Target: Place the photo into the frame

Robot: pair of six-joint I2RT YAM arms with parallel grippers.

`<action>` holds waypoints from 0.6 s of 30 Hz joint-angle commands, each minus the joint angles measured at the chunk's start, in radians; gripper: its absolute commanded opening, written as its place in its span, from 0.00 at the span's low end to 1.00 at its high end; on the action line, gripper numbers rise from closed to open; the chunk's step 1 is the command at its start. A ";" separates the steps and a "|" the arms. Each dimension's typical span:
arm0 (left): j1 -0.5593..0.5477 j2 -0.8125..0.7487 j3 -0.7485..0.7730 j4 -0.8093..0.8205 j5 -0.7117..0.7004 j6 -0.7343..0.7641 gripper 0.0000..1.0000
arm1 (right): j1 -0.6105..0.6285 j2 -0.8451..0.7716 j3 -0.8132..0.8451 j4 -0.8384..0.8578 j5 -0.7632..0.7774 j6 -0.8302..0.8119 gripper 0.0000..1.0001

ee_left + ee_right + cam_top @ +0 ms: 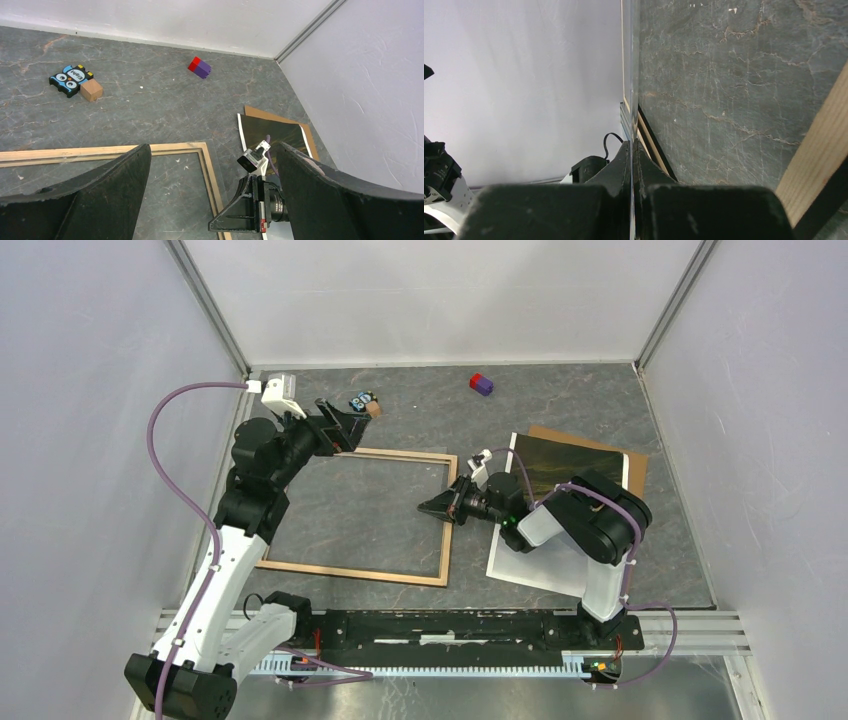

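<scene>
The frame (355, 573) lies flat at centre-left, light wood side up; its far right corner (205, 150) shows in the left wrist view. The photo (560, 458) lies at the right with its dark landscape side up, partly under my right arm (280, 131). My right gripper (428, 507) is over the frame's right rail, shut on the edge of a thin clear pane (631, 75), which that wrist view shows edge-on between the fingers (631, 147). My left gripper (345, 426) hangs open over the frame's far rail with nothing between its fingers (212, 150).
A brown backing board (636, 470) lies under the photo. Near the back wall are a black "Eight" block (70, 80) with a wooden cube (92, 90), and a red-and-purple block (481, 383). White walls enclose the table on three sides.
</scene>
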 commanded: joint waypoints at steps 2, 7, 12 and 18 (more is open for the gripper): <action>0.003 0.000 -0.007 0.052 0.027 -0.037 1.00 | -0.009 -0.040 -0.013 0.048 -0.014 -0.017 0.00; 0.003 0.000 -0.007 0.052 0.025 -0.036 1.00 | -0.009 -0.031 -0.011 0.056 -0.024 -0.020 0.00; 0.004 0.001 -0.007 0.053 0.025 -0.036 1.00 | -0.010 -0.021 -0.008 0.067 -0.040 -0.015 0.00; 0.003 0.002 -0.007 0.052 0.027 -0.037 1.00 | -0.010 -0.013 -0.005 0.073 -0.056 -0.013 0.00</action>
